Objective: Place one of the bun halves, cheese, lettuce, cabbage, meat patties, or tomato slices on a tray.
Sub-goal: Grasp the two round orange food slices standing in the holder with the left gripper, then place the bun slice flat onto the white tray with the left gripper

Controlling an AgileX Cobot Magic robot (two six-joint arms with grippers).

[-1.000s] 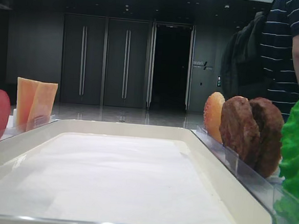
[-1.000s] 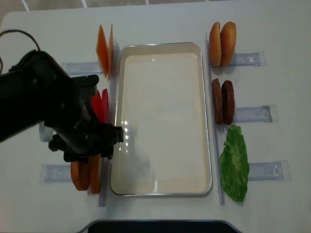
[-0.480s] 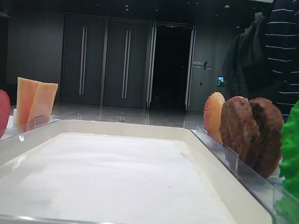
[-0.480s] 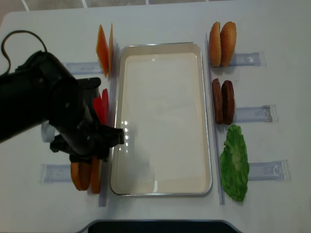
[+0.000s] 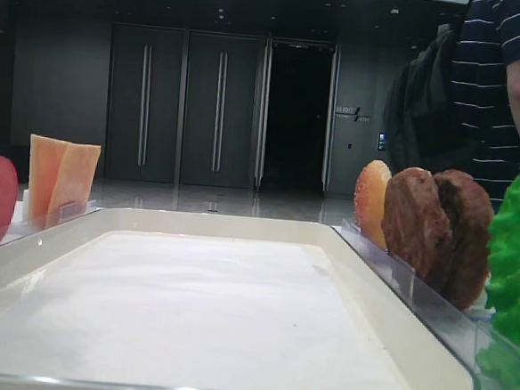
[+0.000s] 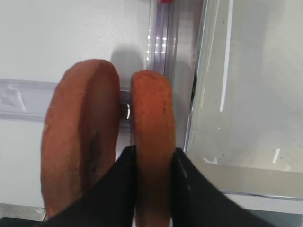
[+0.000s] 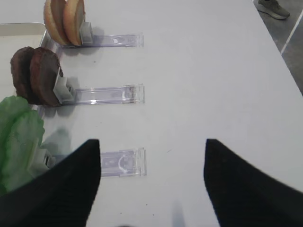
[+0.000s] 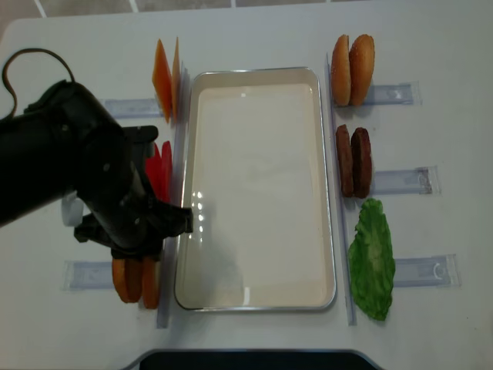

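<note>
Left gripper has its fingers pinched on the inner one of the orange-brown bun halves, standing on edge in its clear holder at the near left of the bench, just beside the tray. Grasp looks made, lift not yet done. The tray's paper lining holds nothing, so the placing itself is all left. Cheese and tomato slices stand far left; more buns, meat patties and lettuce on the right, untouched. Right gripper hovers over bare bench, fingers wide, holding nothing.
</note>
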